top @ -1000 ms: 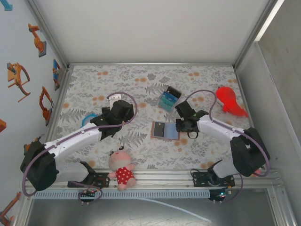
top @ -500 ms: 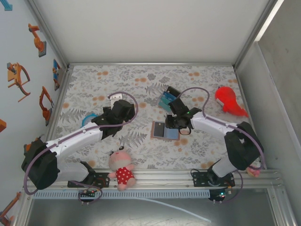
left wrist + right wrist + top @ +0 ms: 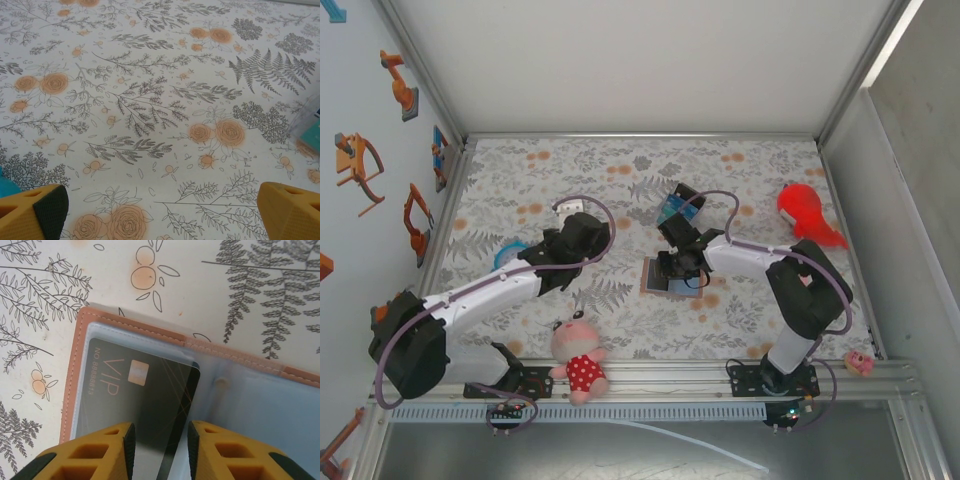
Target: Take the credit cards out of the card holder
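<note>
Right wrist cam: right gripper (image 3: 161,432) just swung left over the open card holder (image 3: 227,352), center of the surface (image 3: 760,310). Jaws slightly spread above the black VIP card (image 3: 135,395), so a grab looks next; left gripper (image 3: 160,210) is spread wide.

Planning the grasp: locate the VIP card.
Right wrist view: the black VIP card lies in the left clear pocket of the open card holder, under the right gripper.

Far edge of table (image 3: 620,165) bare, narrow passage. Striped block (image 3: 678,207) just behind right gripper (image 3: 159,442), crowding card holder (image 3: 654,279) from far side. Left arm (image 3: 490,290) bars near-left. Plush doll (image 3: 578,355) at near edge, red toy (image 3: 805,213) at far right.
</note>
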Robot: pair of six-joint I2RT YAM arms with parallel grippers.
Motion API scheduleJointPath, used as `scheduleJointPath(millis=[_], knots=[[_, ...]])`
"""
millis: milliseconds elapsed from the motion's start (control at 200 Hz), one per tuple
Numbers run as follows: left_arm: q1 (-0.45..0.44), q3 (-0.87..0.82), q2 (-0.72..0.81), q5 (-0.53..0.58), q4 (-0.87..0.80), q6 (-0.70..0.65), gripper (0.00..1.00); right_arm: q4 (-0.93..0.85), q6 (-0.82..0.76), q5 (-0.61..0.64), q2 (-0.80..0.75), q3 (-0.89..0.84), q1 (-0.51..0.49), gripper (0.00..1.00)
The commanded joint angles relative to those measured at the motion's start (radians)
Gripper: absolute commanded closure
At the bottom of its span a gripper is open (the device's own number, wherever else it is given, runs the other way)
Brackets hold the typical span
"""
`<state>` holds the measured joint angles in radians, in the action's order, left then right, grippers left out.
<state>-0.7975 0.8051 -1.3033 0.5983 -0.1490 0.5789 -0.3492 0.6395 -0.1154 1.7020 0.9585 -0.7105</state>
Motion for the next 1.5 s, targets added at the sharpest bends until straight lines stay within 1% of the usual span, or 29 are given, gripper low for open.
scheduleJointPath(millis=[0,155,326,456,591,746,931,1067,1272,1382,1497], knots=[[-0.012,-0.009,-0.023,-0.014,0.009,0.025,0.03,0.023,0.003,-0.044,0.018,0.006,-0.007,0.67],[-0.027,-0.004,-0.058,-0.021,0.003,0.039,0.03,0.037,-0.014,-0.094,0.013,-0.009,-0.015,0.73],[-0.043,-0.004,-0.095,-0.042,-0.007,0.045,0.03,0.032,-0.047,-0.149,0.002,-0.032,-0.017,0.75],[-0.056,-0.003,-0.128,-0.069,-0.023,0.044,0.03,0.009,-0.051,-0.149,-0.007,-0.040,-0.017,0.75],[-0.065,0.003,-0.170,-0.133,-0.032,0.012,0.03,0.019,-0.036,-0.157,-0.030,-0.053,-0.017,0.77],[-0.073,0.023,-0.229,-0.281,-0.036,-0.039,0.03,0.070,-0.001,-0.205,-0.050,-0.079,-0.012,0.78],[-0.084,0.008,-0.252,-0.369,-0.010,-0.076,0.03,0.093,0.022,-0.229,-0.072,-0.103,0.007,0.80],[-0.093,0.006,-0.274,-0.424,0.001,-0.091,0.03,0.151,0.054,-0.273,-0.093,-0.140,0.030,0.80],[-0.120,0.024,-0.315,-0.444,-0.022,-0.109,0.03,0.210,0.094,-0.312,-0.116,-0.184,0.052,0.80],[-0.136,0.035,-0.333,-0.435,-0.048,-0.119,0.01,0.259,0.121,-0.342,-0.116,-0.210,0.063,0.79],[-0.149,0.034,-0.346,-0.423,-0.064,-0.121,0.00,0.269,0.130,-0.344,-0.114,-0.221,0.069,0.80]])
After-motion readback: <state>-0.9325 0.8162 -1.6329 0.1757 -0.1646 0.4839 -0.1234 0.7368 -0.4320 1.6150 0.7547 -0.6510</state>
